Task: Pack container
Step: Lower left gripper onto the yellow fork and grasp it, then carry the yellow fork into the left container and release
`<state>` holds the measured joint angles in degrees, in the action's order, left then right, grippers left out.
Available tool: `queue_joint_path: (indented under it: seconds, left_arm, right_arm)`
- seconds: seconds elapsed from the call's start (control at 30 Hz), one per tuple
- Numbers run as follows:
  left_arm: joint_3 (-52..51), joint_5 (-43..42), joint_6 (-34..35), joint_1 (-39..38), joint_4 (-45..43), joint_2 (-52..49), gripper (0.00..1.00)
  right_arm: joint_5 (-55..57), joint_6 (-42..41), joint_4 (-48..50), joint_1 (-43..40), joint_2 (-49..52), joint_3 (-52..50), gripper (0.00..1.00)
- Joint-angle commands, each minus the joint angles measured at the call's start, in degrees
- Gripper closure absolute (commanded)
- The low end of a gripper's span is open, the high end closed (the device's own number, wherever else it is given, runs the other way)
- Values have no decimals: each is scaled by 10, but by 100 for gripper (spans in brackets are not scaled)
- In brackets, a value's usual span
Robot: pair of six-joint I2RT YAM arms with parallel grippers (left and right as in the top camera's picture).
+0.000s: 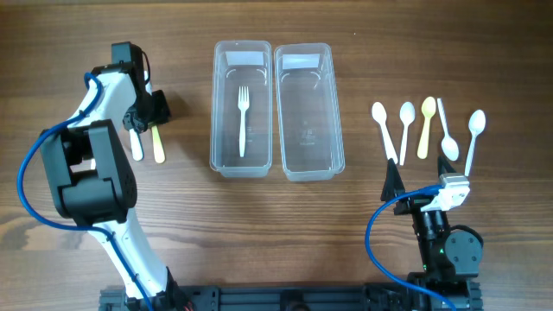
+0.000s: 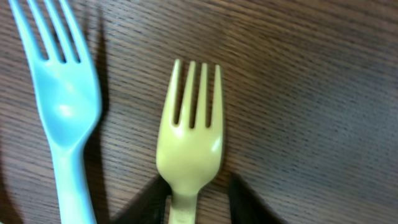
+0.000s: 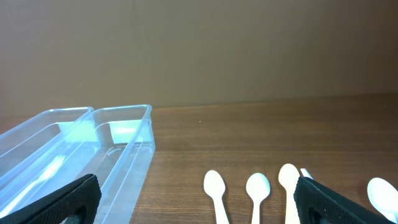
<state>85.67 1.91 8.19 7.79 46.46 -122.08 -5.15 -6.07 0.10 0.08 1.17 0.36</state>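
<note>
Two clear containers stand side by side in the middle of the bench (image 1: 363, 259), their long walls touching or very nearly so. The left container (image 1: 217, 104) holds a white fork (image 1: 243, 117) lying lengthwise with its tines toward the far end, and the right container (image 1: 338, 112) sits just beside it. Well off to the left, two more forks lie parallel on the wood: a yellow fork (image 2: 188, 146) and, just beside it, a pale blue fork (image 2: 62, 106) that looks almost white from overhead. The left claw (image 2: 194, 208) is down over the yellow fork with its fingers (image 2: 144, 202) spread to either side of the handle. One finger is close against the handle and the other stands a little apart, so it brackets the fork rather than pinching it. On the right side of the bench a row of five spoons (image 1: 425, 125) fans out, four white and one yellow, with their bowls mostly toward the far edge; one white spoon lies the other way round. The right claw (image 3: 196, 190) hangs near the bench edge on the near side of those spoons. It is spread wide and grips nothing — its two dark fingers sit at the lower corners of the wrist view, with the containers ahead to its left and the spoon bowls ahead to its right.
</note>
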Motion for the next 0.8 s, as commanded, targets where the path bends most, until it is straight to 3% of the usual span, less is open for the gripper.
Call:
queue_joint_path:
  seconds: [0.0, 0.77]
  left_arm:
    - [-23, 1, -5, 5, 2, -16, 96]
    - [-20, 1, -5, 5, 41, 68, 96]
  right_arm:
    - [-7, -8, 3, 1, -5, -1, 0]
    - [-7, -8, 3, 1, -5, -1, 0]
